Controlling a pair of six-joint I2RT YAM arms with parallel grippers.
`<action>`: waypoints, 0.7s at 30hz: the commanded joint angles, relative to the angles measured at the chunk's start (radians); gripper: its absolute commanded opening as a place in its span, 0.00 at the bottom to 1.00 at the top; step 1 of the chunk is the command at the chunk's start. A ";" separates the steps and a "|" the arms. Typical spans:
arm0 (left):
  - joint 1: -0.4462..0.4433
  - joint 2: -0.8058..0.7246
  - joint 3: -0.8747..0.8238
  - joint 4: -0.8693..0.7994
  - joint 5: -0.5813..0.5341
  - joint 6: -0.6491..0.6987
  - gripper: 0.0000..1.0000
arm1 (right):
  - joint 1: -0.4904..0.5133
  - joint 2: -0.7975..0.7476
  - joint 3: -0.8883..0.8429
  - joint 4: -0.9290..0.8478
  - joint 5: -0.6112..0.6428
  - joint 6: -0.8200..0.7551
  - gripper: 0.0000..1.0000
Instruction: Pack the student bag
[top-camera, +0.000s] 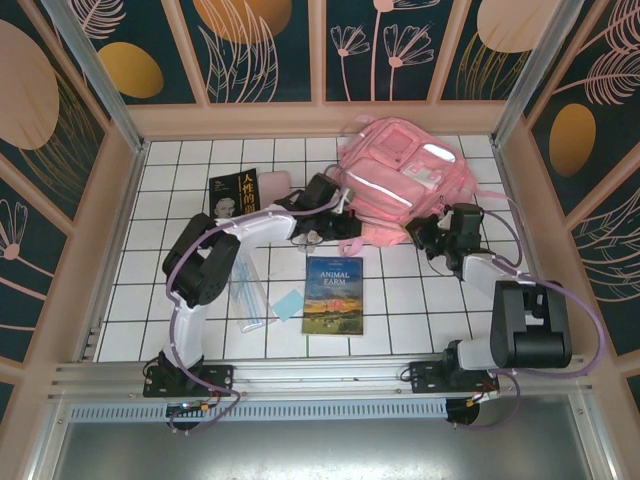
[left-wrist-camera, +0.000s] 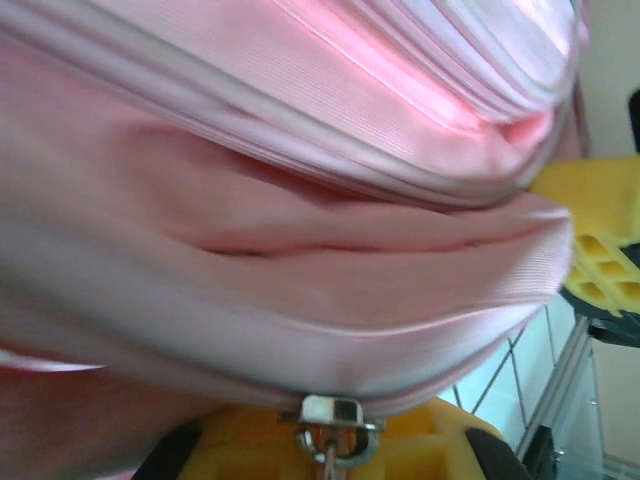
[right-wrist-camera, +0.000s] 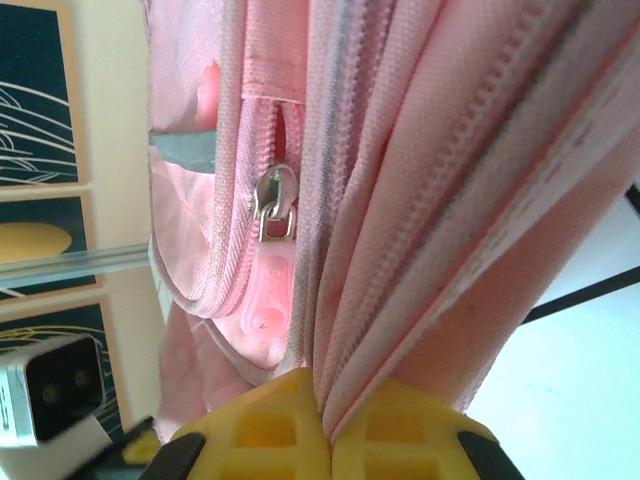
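overhead view of a white tiled table (top-camera: 420, 310) inside a booth with floral wall panels. the student bag (top-camera: 400, 180), a large soft pink backpack with glossy front pockets and pale stripes, lies at the far right of the table, close to the back wall. two robot arms extend to it from the near edge. the left gripper (top-camera: 338, 200) meets the bag at its left side. the right gripper (top-camera: 428, 232) meets it at the near right corner.

in the left wrist view, folds of pink fabric crowd the lens. the left gripper (left-wrist-camera: 330, 460) is clenched, its yellow pads (left-wrist-camera: 250, 455) together at the bottom edge. a small metal zip slider (left-wrist-camera: 333, 418) sits right above them, its pull running down between the pads.

in the right wrist view, the right gripper (right-wrist-camera: 326, 440) is clamped tight on a ridge of the bag's pink fabric and zip tape, which rises from between its yellow pads (right-wrist-camera: 260, 430). just left of that ridge hangs a second slider (right-wrist-camera: 272, 200) with a translucent pink pull tab (right-wrist-camera: 262, 295).

on the open tiles in front of the bag lies a paperback titled animal farm (top-camera: 334, 294). a dark book (top-camera: 234, 192) with chinese lettering lies further left. nearer the arms' bases are a clear plastic sleeve (top-camera: 248, 288) and, just beside it, a small pale blue card (top-camera: 288, 304)
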 joint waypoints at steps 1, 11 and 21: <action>0.121 -0.042 -0.005 -0.113 -0.168 0.098 0.00 | -0.086 -0.031 0.036 -0.129 0.072 -0.165 0.00; 0.069 -0.092 -0.017 -0.166 -0.176 0.148 0.00 | -0.144 0.137 0.252 -0.189 0.132 -0.325 0.00; -0.153 -0.011 0.062 -0.006 -0.017 -0.007 0.00 | -0.146 0.294 0.483 -0.243 0.181 -0.342 0.06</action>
